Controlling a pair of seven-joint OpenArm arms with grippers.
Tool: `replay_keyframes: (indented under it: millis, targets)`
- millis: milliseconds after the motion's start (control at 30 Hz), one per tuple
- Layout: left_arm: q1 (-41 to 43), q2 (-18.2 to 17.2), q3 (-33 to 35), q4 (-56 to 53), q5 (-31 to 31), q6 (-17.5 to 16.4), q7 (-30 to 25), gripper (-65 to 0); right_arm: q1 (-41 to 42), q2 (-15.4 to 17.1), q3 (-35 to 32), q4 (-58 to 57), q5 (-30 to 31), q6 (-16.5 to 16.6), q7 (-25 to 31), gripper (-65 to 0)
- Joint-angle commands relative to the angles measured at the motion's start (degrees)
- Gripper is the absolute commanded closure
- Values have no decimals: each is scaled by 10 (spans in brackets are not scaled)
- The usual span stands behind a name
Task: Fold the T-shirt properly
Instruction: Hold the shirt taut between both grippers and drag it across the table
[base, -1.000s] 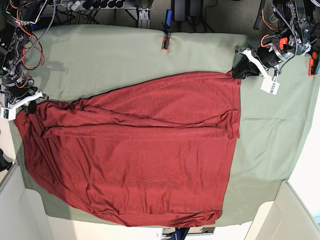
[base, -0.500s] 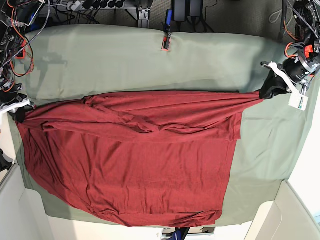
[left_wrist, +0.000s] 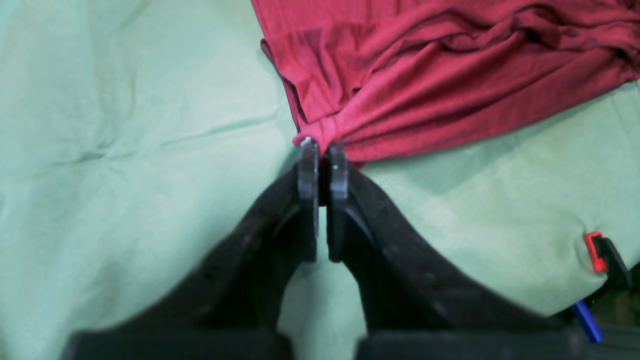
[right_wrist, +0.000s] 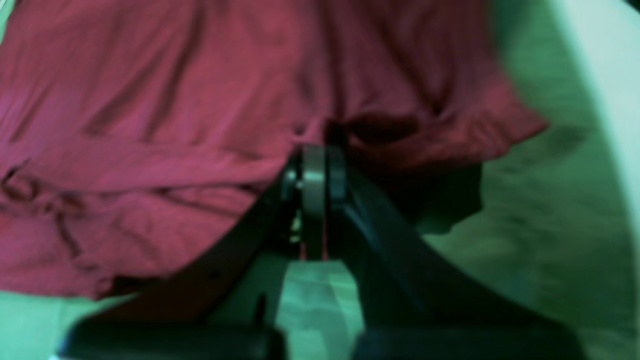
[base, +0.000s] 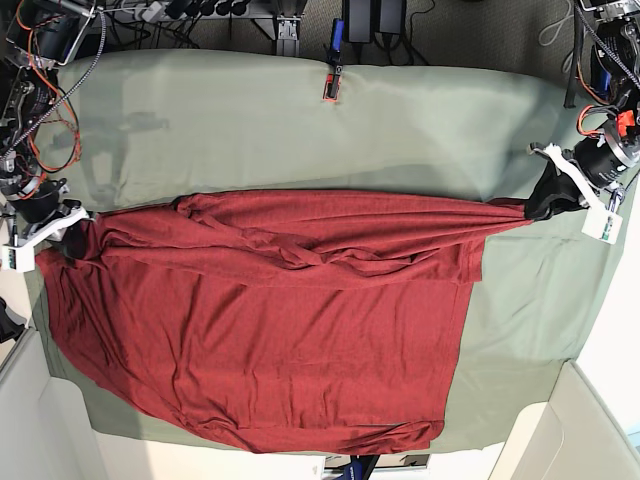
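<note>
Shirt (base: 270, 330) dark red, wrinkled, spread across green cloth (base: 300, 120), top edge stretched taut. Left gripper (left_wrist: 322, 150) and right gripper (right_wrist: 320, 150) each pinch a shirt corner. Orange clip (base: 329, 88) beyond shirt.

My worktop (base: 250, 120) is draped in wrinkled sage-green cloth. A red-and-black clamp (base: 329, 87) grips its far edge. Beyond it I see dark floor and tangled cables (base: 190, 10). Pale bins (base: 575, 430) flank the near corners.
</note>
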Motion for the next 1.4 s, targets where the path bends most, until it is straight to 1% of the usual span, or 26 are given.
replay_keyframes:
  millis: [0, 67, 100, 133, 167, 267, 333, 400, 500, 567, 633, 700, 767, 833, 900, 967, 1133, 1233, 1300, 1367]
  targets:
    - [-4, -11, -3, 3, -8, -5, -12, 0, 7, 9, -1, 10, 9, 4, 12, -66]
    - [-4, -11, -3, 0, -8, -5, -12, 0, 5, 10, -3, 10, 9, 1, 8, -206]
    - [-4, -11, -3, -1, -8, -5, -12, 0, 5, 10, -3, 10, 9, 1, 0, -259]
    - [-4, -11, -3, -1, -8, -5, -12, 0, 5, 10, -3, 10, 10, 1, -10, -290]
    - [-4, -11, -3, -1, -8, -5, -12, 0, 5, 10, -3, 10, 10, 1, -20, -296]
    - [-4, -11, -3, -1, -8, -5, -2, 0, 4, 10, 2, 10, 12, 1, -44, -295]
    - [1, -11, -3, -1, -8, -5, 1, 0, 3, 10, 9, 10, 41, 3, -58, -295]
    - [12, -11, -3, -1, -9, -5, 1, 0, -2, 9, 10, 12, 61, 17, -62, -295]
    - [29, -11, -3, -1, -9, -5, 1, 0, -14, 5, 9, 22, 74, 21, -66, -295]
    - [35, -11, -3, -1, -9, -5, 1, 0, -23, -3, 9, 29, 73, 21, -66, -295]
    - [35, -9, -3, -1, -9, -5, 1, 0, -24, -15, 9, 27, 62, 21, -65, -295]
    - [35, -8, -3, -1, -10, -5, 0, 0, -24, -26, 4, 19, 35, 20, -55, -295]
    - [35, -7, -3, -1, -11, -5, 0, 0, -24, -32, -3, 13, -5, 6, -35, -295]
    - [35, -8, -3, -1, -10, -5, 0, 0, -24, -33, -3, 12, -29, -13, -23, -295]
    - [35, -8, -3, -1, -10, -5, 0, 0, -22, -33, 0, 12, -45, -18, -17, -295]
    - [35, -8, -3, -1, -7, -5, 1, 0, -23, -29, 5, 12, -48, -29, -18, -295]
    - [35, -8, -3, -1, -1, -5, 0, 0, -24, -29, 13, 12, -56, -40, -11, -295]
    - [35, -8, -3, -1, -3, -5, -4, 0, -24, -29, -2, 9, -56, -40, -4, -295]
    - [35, -8, -3, -1, -4, -5, -4, 0, -23, -29, -17, -4, -63, -41, 12, -295]
    - [35, -8, -3, -1, -4, -5, -4, 0, -20, -29, -33, -24, -76, -59, 27, -295]
